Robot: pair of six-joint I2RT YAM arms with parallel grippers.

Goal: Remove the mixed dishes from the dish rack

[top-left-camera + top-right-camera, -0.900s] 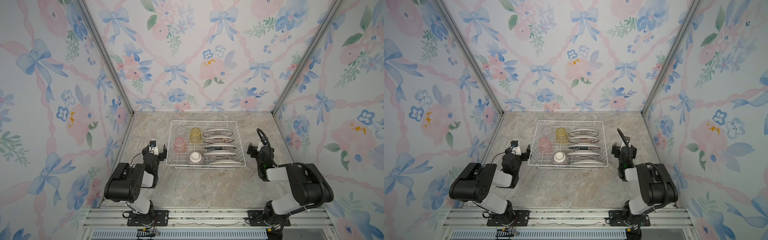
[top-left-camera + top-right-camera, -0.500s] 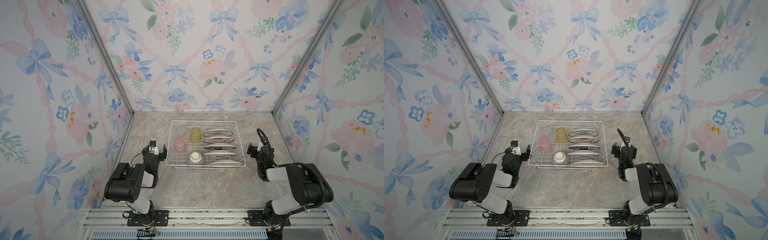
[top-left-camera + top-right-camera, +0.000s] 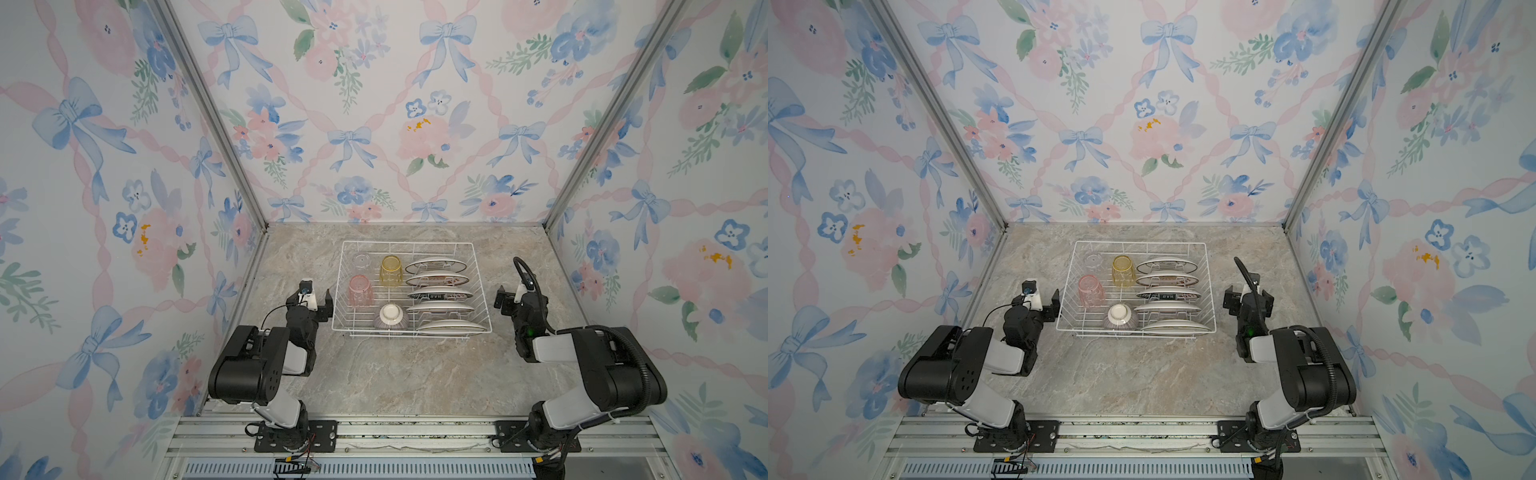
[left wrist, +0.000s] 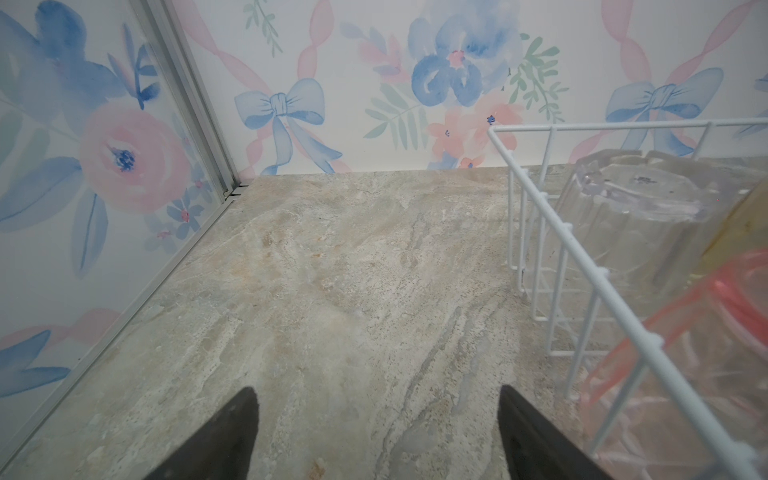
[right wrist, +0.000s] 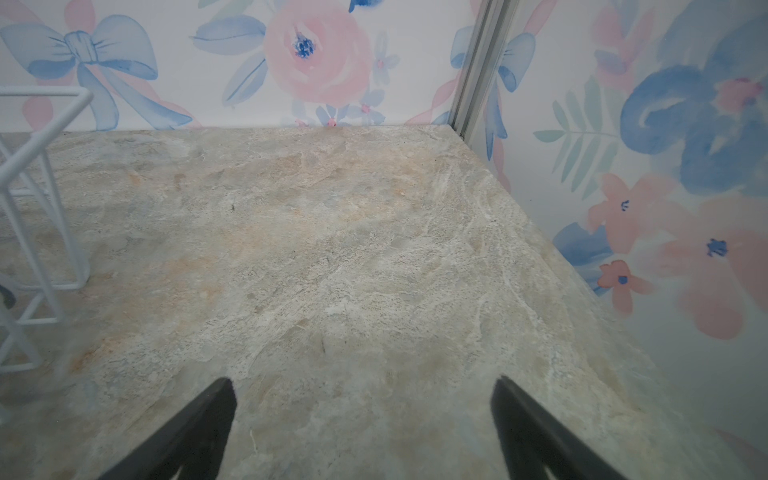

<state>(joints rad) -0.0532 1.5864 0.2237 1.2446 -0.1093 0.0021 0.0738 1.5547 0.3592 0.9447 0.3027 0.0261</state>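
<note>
1. White wire dish rack (image 3: 409, 243) sits on the marble tabletop (image 3: 395, 374) between the two grippers, all dishes inside it.
2. Left gripper (image 3: 311, 300): fingers apart, empty. Rack wall just beside its rack-side finger; contact cannot be told.
3. Right gripper (image 3: 519, 301): fingers wide apart, empty, clear of the rack.
4. Only the top views show the five plates (image 3: 439, 294), on edge, toward the right fingers, and the bowl (image 3: 390, 318), foot up.
5. Left wrist view: rack rim (image 4: 603, 272) passes the rack-side finger. Behind the wire, pink tumbler (image 4: 685, 374) nearest the fingertips, clear tumbler (image 4: 631, 216) farther ahead, a sliver of yellow tumbler (image 4: 744, 224).
6. Right wrist view: one rack corner (image 5: 45, 92) off to the side, bare marble ahead of the fingertips.
</note>
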